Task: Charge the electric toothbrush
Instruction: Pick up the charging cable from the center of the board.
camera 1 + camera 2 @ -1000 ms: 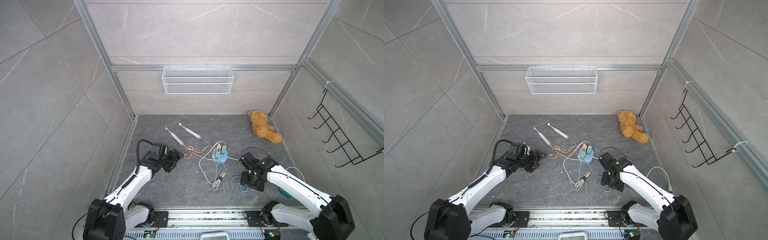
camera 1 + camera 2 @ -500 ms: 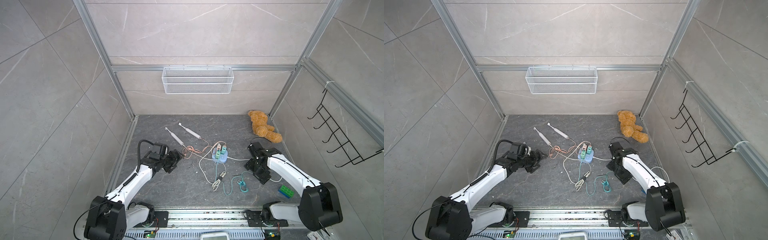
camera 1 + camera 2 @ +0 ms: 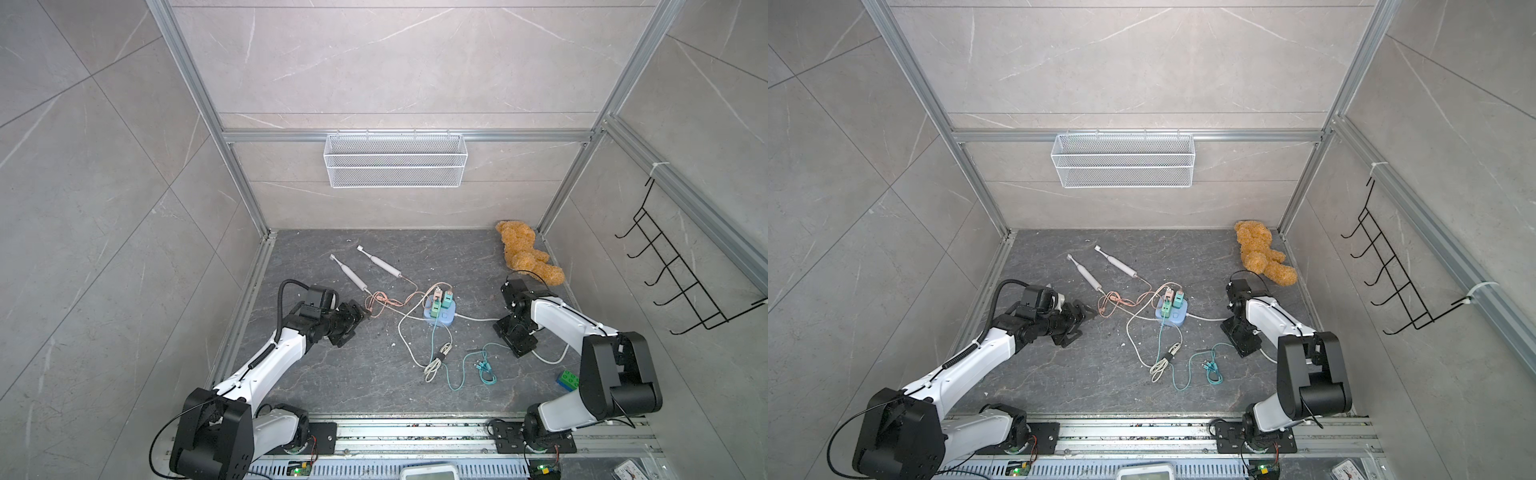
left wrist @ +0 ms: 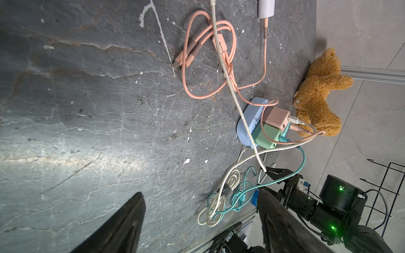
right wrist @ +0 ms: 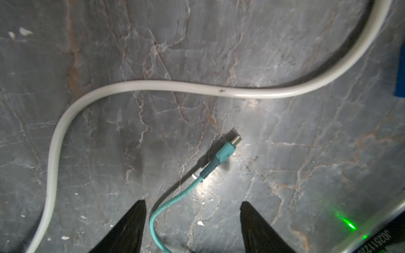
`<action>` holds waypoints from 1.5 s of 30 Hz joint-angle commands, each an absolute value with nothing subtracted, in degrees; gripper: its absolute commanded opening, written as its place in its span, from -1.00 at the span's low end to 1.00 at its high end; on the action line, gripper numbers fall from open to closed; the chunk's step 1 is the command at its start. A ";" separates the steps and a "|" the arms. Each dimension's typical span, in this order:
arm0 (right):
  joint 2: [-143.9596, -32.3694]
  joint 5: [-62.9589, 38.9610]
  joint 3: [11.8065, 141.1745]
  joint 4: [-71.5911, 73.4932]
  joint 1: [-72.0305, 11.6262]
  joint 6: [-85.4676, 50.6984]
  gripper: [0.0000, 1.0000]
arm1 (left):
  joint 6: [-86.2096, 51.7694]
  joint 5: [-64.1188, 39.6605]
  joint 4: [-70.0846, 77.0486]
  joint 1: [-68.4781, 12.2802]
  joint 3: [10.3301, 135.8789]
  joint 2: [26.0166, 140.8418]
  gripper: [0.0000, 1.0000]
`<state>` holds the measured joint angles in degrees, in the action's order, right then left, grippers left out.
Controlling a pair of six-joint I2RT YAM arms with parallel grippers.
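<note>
Right gripper point(image 5: 192, 202), jaws apart, hangs near the teal plug point(image 5: 225, 151), whose tip points away from it.

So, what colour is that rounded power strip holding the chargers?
The rounded plastic power strip is pale blue, clearest in the left wrist view.

Soft even light, blurred right-wrist view

The floor point(image 3: 374, 382) was dark grey with pale veins; power strip point(image 3: 444, 318) pale blue, USB cable point(image 5: 222, 154) teal, teddy bear point(image 3: 521, 249) golden-brown.
</note>
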<state>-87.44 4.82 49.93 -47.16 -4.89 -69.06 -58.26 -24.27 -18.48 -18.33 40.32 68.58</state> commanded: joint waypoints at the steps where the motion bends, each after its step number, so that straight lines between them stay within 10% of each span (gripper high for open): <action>1: -89.01 4.68 48.17 -45.11 -3.81 -70.58 0.28 | -56.68 -25.56 -19.20 -18.02 41.09 69.20 0.66; 35: -95.61 -6.14 47.60 -34.87 0.00 -61.44 -1.00 | -57.73 -27.47 -17.93 -18.02 40.61 70.53 0.65; 45: -83.20 -11.45 58.85 -39.11 -4.49 -45.72 -1.00 | -59.32 -28.06 -18.21 -18.02 42.83 67.67 0.65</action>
